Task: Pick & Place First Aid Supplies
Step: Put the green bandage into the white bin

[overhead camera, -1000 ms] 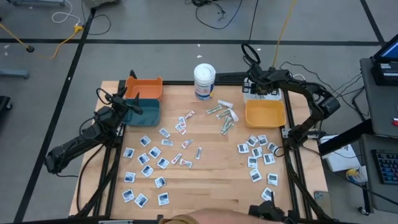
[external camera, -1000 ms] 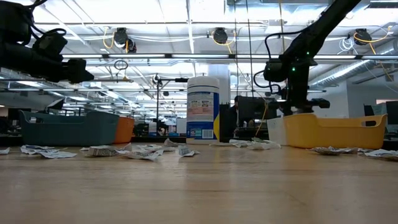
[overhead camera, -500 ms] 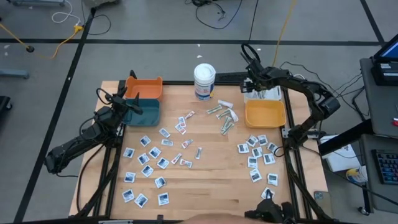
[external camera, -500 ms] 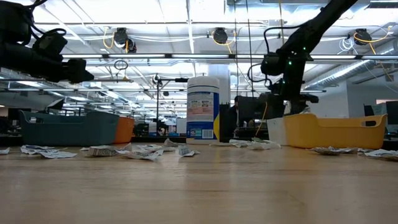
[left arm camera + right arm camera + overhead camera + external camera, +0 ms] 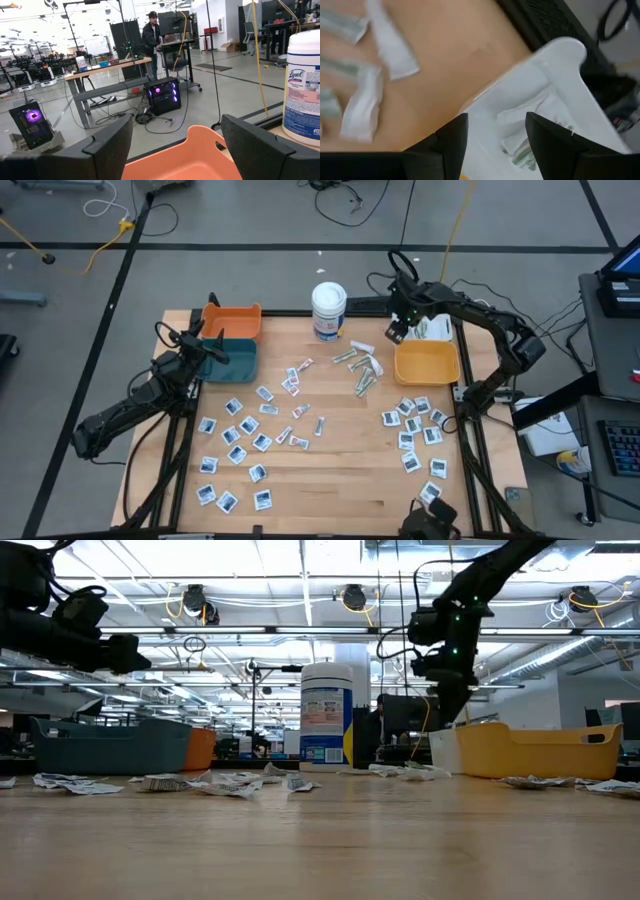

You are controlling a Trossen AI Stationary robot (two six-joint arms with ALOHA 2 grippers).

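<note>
Mostly, the first aid supplies (image 5: 262,442) are scattered over the table (image 5: 340,480) at lower centre; some strips are seen in the white bin (image 5: 540,120). At upper right the right gripper (image 5: 396,332) is held above them, fingers spread, empty. Left gripper (image 5: 212,350) is spread at the teal bin (image 5: 235,365)

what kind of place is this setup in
Most likely a robotics lab or open workshop. The low view shows a long hall with ceiling lights and rows of benches. The left wrist view shows a person at a standing desk, a lit computer tower and another workbench.
</note>
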